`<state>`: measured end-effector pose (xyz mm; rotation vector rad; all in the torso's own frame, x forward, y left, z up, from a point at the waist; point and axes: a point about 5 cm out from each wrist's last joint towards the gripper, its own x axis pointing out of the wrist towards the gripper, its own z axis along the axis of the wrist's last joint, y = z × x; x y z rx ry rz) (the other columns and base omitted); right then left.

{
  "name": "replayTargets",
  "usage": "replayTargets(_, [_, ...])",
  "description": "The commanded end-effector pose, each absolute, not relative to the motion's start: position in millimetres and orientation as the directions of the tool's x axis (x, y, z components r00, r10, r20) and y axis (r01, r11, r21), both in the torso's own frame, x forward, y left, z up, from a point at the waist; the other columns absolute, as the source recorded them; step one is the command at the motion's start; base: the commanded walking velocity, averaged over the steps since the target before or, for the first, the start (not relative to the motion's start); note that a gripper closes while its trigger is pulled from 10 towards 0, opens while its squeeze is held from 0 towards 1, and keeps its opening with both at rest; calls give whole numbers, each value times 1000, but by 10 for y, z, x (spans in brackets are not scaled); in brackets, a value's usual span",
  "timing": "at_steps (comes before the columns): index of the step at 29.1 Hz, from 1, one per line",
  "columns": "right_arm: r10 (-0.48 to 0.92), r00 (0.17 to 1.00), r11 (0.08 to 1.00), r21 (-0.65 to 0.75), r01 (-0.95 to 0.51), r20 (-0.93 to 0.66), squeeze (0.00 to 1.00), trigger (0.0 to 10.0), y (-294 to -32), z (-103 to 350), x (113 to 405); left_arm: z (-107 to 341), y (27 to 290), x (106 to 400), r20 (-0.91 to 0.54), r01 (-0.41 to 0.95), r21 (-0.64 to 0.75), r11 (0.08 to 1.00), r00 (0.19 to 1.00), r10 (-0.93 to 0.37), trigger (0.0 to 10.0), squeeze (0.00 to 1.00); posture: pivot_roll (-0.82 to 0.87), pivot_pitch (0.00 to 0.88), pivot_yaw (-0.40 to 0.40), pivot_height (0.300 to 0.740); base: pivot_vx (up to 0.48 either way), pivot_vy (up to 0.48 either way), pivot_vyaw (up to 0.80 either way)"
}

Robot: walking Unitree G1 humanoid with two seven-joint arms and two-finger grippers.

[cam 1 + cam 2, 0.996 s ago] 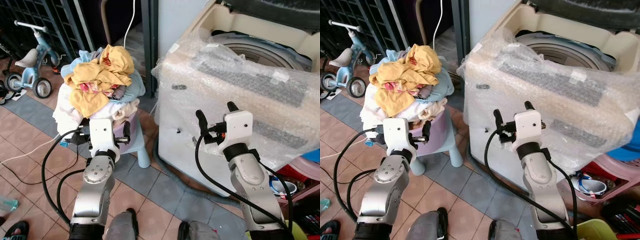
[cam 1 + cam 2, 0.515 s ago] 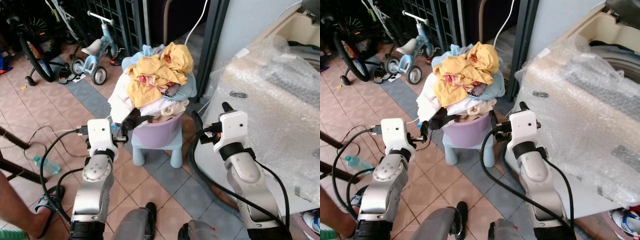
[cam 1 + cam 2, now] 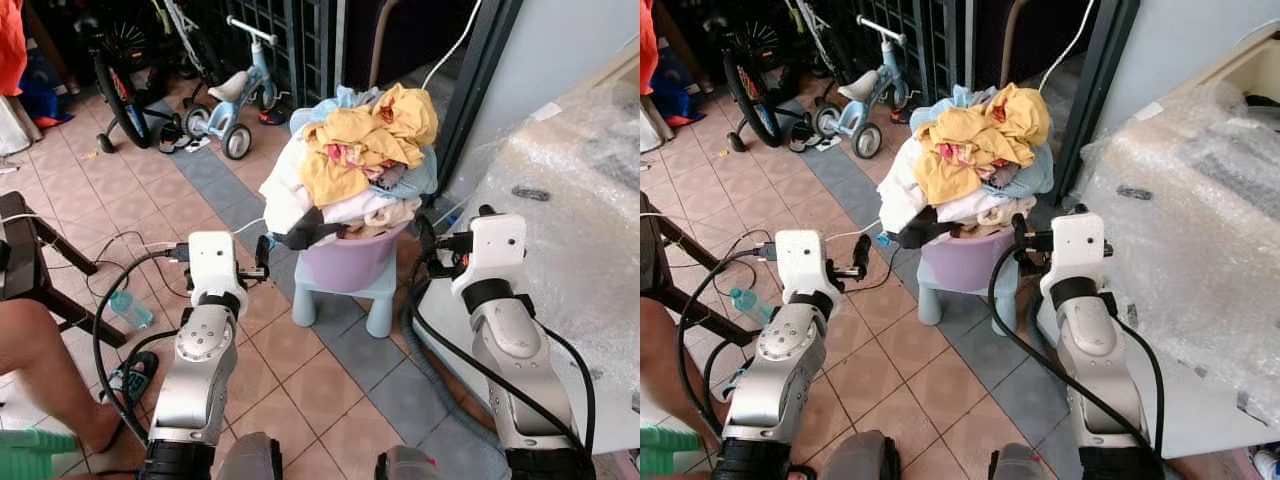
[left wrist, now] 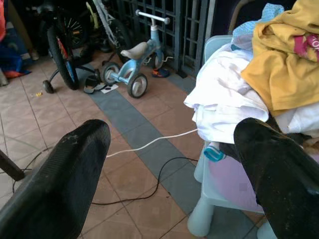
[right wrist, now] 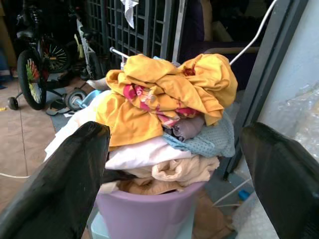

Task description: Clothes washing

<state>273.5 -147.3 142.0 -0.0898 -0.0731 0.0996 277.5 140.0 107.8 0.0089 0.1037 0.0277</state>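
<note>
Left hand (image 3: 262, 257) raised at the near left of the laundry basket (image 3: 350, 262), fingers apart, nothing between them; apart from the basket. Right hand (image 3: 428, 250) raised at the basket's right side, fingers spread wide, empty, just beside the basket wall; contact cannot be told.

Basket is lilac plastic, standing on a small pale blue stool (image 3: 345, 296) on the tiled floor (image 3: 300, 370). Clothes pile (image 3: 360, 160) heaped well above the rim: yellow garments on top, one with a pink print; white, cream and pale blue pieces under them. White cloth hangs over the basket's left edge. A dark piece sticks out at the left below the pile.

Bubble-wrapped washing machine (image 3: 570, 220) to the right, close behind the right arm. Blue child's tricycle (image 3: 235, 95) and a bicycle (image 3: 115, 75) stand further back on the left by a dark metal grille. White cable (image 3: 455, 45) hangs behind the pile; black cables lie on the tiles. A person's leg (image 3: 45, 360) at lower left, and a plastic bottle (image 3: 128, 308) on the floor nearby.
</note>
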Motion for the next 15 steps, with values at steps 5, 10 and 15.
replayTargets(5, [104,994,992,-78,-101,36,0,10000,-1474,1373,2736,1067,1381,2766,-115,-56,10,998,992,57,10000,0,-36,75,18,740,134,138,0])
replayTargets(10, [100,995,992,-76,-98,21,0,10000,-1502,1332,2708,1082,1396,2750,-70,-5,-52,999,998,2,10000,0,-30,68,10,740,0,0,0])
replayTargets(15, [7,1000,974,-225,-2,22,0,10000,-1649,1256,2652,1050,1501,2699,-63,-17,-23,1000,998,15,10000,0,-39,85,21,740,130,0,0])
